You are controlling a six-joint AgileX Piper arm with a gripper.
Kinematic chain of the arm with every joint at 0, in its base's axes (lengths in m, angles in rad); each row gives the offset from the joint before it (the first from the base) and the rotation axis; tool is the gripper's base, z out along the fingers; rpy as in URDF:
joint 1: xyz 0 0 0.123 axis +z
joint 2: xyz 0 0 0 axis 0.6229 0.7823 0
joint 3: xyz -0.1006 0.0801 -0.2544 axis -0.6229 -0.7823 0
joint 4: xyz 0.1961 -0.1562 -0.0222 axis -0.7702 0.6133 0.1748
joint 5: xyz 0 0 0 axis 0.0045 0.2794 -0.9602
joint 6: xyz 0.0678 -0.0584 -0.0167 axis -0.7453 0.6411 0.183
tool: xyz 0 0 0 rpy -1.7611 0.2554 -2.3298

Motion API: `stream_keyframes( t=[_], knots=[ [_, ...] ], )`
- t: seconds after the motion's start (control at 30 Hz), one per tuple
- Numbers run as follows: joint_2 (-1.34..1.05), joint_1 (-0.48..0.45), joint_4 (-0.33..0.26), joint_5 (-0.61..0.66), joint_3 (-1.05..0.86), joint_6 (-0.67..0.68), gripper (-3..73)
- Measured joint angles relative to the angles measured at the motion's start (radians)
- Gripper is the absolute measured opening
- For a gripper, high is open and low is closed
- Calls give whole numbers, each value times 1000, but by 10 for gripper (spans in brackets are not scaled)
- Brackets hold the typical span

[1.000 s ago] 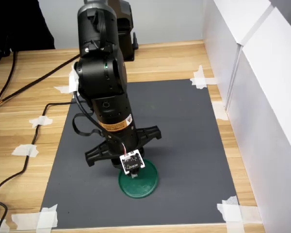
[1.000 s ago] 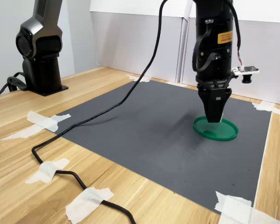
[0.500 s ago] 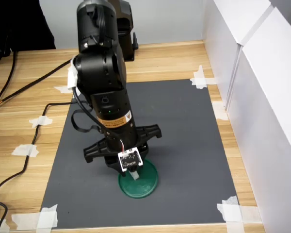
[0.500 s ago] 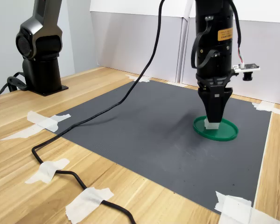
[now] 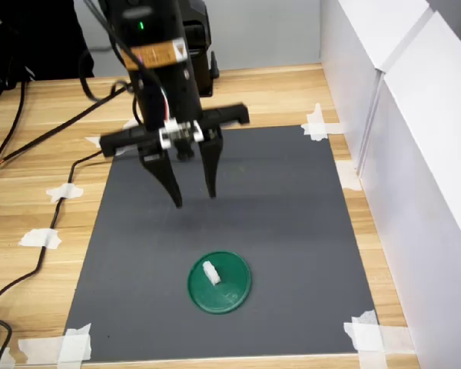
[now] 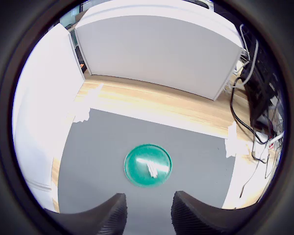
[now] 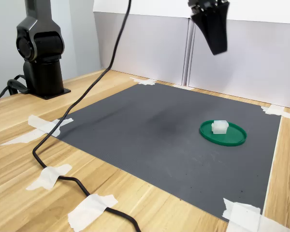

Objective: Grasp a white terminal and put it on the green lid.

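Since half a second ago the black two-fingered gripper has risen clear of the flat round dark green plastic lid and pulled back toward the far side of the dark grey rectangular mat, leaving the tiny white plastic terminal block behind on the disc. The gripper now hangs high above the mat with its jaws spread well apart and nothing between them; in the second exterior view only its dark tip shows at the top edge.

Nearest the camera in the second exterior view, strips of white tape pin a black cable to the light wooden tabletop. Beyond them lies the mat, its corners also taped. The green lid rests flat on the mat toward the second exterior view's right, and the white terminal sits on it, slightly off centre, inside the raised rim. The wrist view shows the lid with the terminal on it, and the two dark fingertips well apart from it.

Farther back stands the arm's black base at the second exterior view's left, and white panels wall off the far edge of the table.
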Motion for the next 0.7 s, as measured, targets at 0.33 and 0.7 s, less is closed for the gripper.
stream_keyframes(
  t=[0.33, 0.7],
  knots=[
    [-460, -79, -29, -196, -452, 119, 468],
    [-947, -86, -40, -533, -924, 158, 73]
  ],
)
